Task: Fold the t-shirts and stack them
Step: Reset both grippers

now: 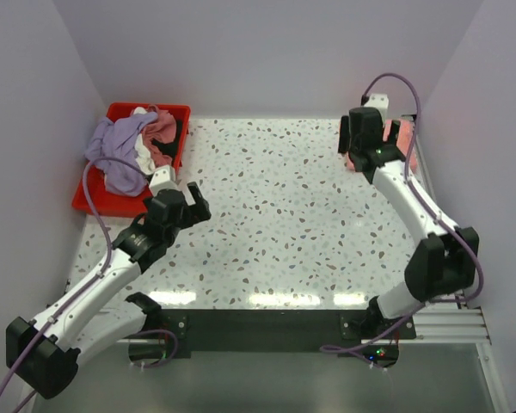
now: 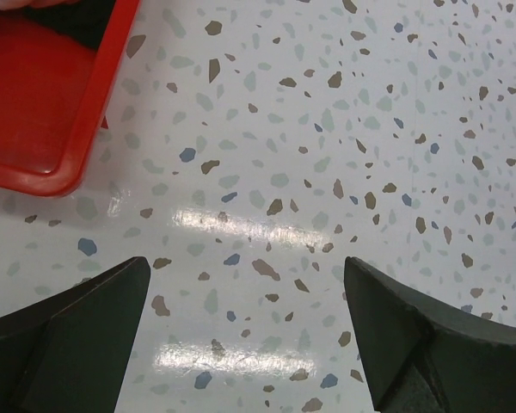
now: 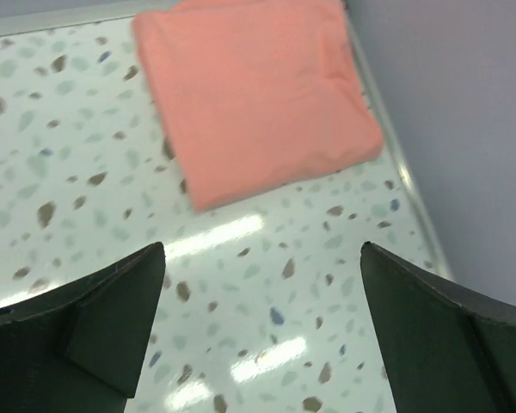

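Note:
A folded salmon-pink t-shirt (image 3: 258, 95) lies flat at the table's far right corner; in the top view (image 1: 404, 142) the right arm partly hides it. My right gripper (image 3: 262, 258) is open and empty over it, seen from above (image 1: 365, 142). Lavender (image 1: 112, 151), white (image 1: 143, 157) and dusty rose (image 1: 161, 127) t-shirts lie crumpled in the red bin (image 1: 95, 200) at the far left. My left gripper (image 1: 185, 200) is open and empty over bare table beside the bin, as its wrist view (image 2: 245, 267) shows.
The red bin's corner (image 2: 47, 112) shows at the upper left of the left wrist view. The speckled table (image 1: 284, 215) is walled by pale panels on the left, back and right. A raised edge (image 3: 396, 155) runs along the table's right side.

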`<state>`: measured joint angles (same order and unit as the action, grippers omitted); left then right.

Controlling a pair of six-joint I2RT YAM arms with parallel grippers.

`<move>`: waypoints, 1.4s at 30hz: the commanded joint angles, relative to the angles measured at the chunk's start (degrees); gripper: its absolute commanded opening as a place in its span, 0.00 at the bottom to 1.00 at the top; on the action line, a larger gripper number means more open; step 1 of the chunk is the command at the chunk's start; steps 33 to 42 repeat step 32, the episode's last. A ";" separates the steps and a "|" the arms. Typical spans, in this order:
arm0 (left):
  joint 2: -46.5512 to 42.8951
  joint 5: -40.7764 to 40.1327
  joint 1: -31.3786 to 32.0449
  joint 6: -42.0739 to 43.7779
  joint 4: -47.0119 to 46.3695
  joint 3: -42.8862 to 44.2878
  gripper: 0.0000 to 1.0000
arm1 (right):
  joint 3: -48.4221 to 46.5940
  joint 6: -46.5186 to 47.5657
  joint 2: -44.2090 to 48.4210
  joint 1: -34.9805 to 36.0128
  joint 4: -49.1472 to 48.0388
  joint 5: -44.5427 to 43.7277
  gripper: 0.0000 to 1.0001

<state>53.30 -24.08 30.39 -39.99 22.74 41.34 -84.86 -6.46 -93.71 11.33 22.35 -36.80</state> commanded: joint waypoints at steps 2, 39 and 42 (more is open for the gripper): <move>-5.38 0.35 -0.25 -1.49 -3.67 -3.28 1.00 | 16.89 -14.70 17.63 4.74 2.10 7.59 0.99; -16.73 -3.26 -0.25 -7.03 -2.08 -10.14 1.00 | 52.34 -15.25 60.14 4.93 -5.82 29.06 0.99; -16.73 -3.26 -0.25 -7.03 -2.08 -10.14 1.00 | 52.34 -15.25 60.14 4.93 -5.82 29.06 0.99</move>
